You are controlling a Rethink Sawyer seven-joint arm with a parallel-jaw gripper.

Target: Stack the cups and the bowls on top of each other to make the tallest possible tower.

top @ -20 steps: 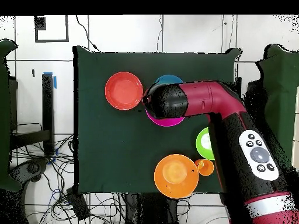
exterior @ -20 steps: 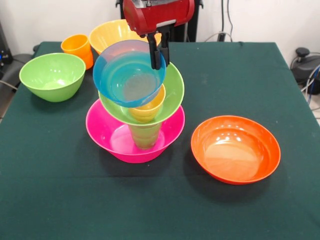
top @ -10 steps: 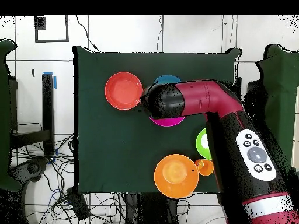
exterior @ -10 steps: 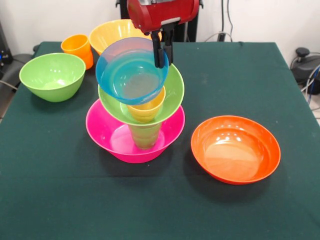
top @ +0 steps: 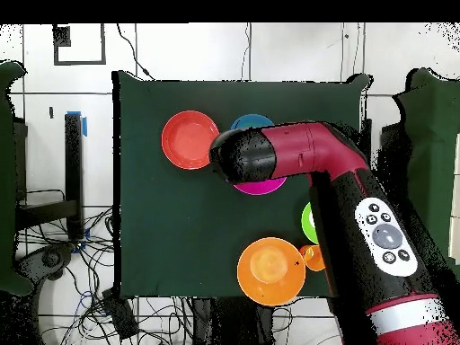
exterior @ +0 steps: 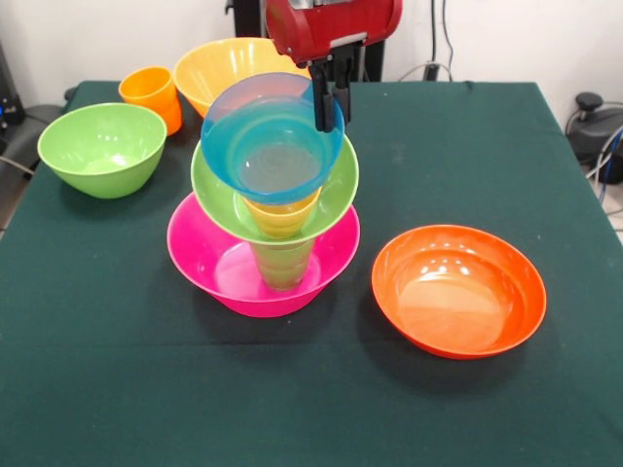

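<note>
While the gripper [exterior: 332,95] pinches the blue bowl's [exterior: 272,137] rim, that bowl hangs tilted over the tower [exterior: 274,199]. Released off-centre, it could slide off the yellow cup [exterior: 282,216] or topple the stack.

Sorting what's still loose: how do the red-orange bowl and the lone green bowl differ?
The red-orange bowl is wide and shallow; the green bowl is narrower and deeper. In the front view the red-orange one sits right of the tower, the green one left. Both stand upright, empty, on the table.
</note>
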